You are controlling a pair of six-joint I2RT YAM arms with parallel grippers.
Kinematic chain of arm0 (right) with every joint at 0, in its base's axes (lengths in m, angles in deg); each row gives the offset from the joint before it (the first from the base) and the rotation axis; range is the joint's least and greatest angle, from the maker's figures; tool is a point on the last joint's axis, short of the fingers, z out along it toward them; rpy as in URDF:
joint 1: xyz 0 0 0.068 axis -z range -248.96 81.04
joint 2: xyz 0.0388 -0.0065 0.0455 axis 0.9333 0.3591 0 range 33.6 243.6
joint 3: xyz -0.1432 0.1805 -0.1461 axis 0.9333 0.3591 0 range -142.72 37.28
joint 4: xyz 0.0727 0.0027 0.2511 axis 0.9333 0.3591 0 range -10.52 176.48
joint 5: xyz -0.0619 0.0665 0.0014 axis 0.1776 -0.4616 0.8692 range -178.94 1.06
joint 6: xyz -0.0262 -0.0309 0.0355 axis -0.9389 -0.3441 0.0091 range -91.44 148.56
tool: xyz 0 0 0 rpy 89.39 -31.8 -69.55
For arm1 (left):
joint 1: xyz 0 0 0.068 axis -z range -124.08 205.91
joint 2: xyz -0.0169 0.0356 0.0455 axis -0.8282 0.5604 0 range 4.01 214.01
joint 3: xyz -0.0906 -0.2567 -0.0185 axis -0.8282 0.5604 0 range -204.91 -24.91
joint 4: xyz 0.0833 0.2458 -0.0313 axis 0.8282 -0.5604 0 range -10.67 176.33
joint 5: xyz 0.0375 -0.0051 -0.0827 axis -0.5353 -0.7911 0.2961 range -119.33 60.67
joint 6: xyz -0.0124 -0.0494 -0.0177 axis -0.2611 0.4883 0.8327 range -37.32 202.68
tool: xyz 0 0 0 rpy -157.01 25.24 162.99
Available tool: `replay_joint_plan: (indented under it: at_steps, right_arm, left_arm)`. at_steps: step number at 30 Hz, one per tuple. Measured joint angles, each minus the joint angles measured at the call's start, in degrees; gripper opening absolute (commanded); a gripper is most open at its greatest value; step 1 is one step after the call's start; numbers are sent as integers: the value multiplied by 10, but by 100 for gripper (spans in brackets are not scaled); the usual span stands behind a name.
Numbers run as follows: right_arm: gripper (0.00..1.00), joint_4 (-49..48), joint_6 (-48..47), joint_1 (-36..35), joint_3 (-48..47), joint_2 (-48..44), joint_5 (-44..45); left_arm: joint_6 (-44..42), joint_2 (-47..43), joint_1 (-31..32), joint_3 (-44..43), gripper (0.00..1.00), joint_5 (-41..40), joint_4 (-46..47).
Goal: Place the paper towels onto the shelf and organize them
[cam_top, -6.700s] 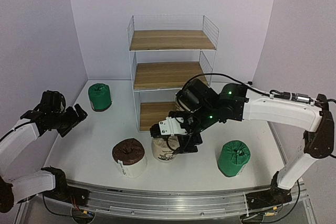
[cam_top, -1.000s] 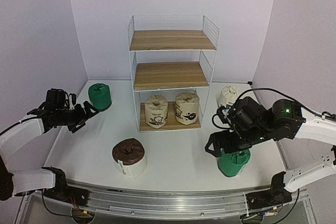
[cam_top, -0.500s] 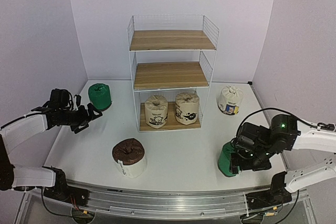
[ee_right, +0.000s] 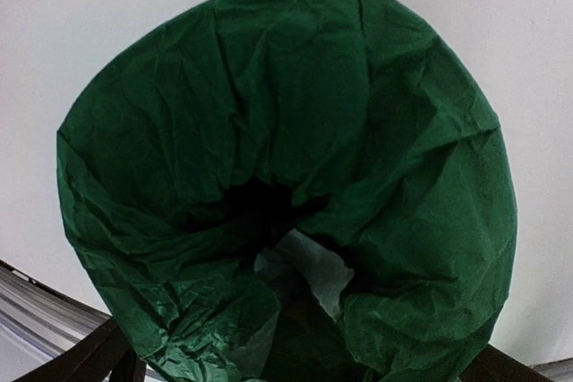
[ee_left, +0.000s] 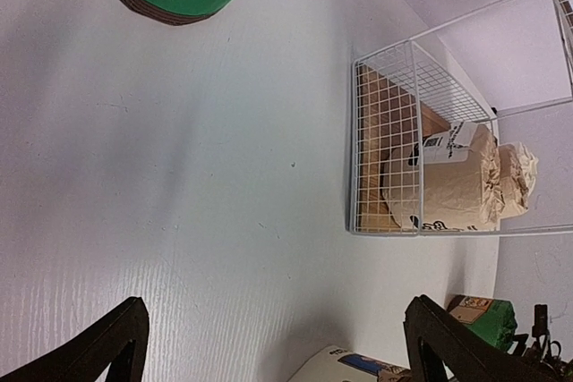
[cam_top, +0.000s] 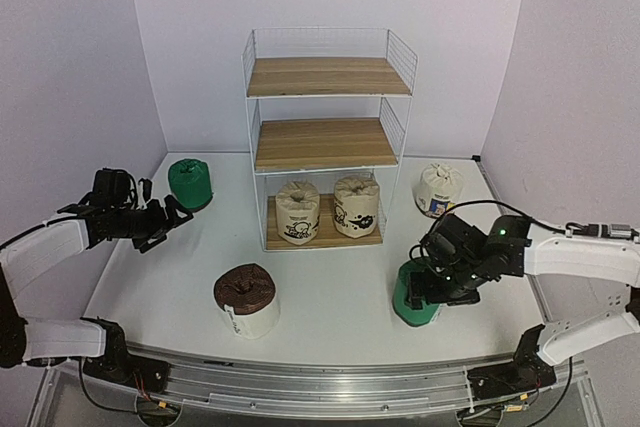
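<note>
My right fingers (ee_right: 94, 360) stand wide apart with the near green roll (ee_right: 286, 131) framed between them. It stands on the bench (cam_top: 340, 297) at about 4 o'clock from the shelf (cam_top: 325, 77), and nothing is gripped yet. I'd centre over the crumpled top, sink until the pads face the firm body rather than loose wrap, then close gently. My left fingers (ee_left: 107, 346), also apart and empty, point towards the other green roll (cam_top: 190, 182) at the shelf's 9 o'clock.

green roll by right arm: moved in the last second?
Yes. The green roll has slid left: it was in line with the white roll behind it, now sits left of that roll.
</note>
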Motion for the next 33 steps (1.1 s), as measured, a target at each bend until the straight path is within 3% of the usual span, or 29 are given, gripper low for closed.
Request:
replay_joint_plan:
  at_steps: [14,25,33]
  right_arm:
    - [94,-182,-29,-35,-79,137,-22]
    - [95,-201,-114,-51,9,23,30]
    - [98,-258,-249,-60,42,22,46]
  left_arm:
    - [0,-11,0,0,100,-17,-5]
    - [2,-20,0,0,100,-28,-15]
    - [3,-22,0,0,100,-30,-15]
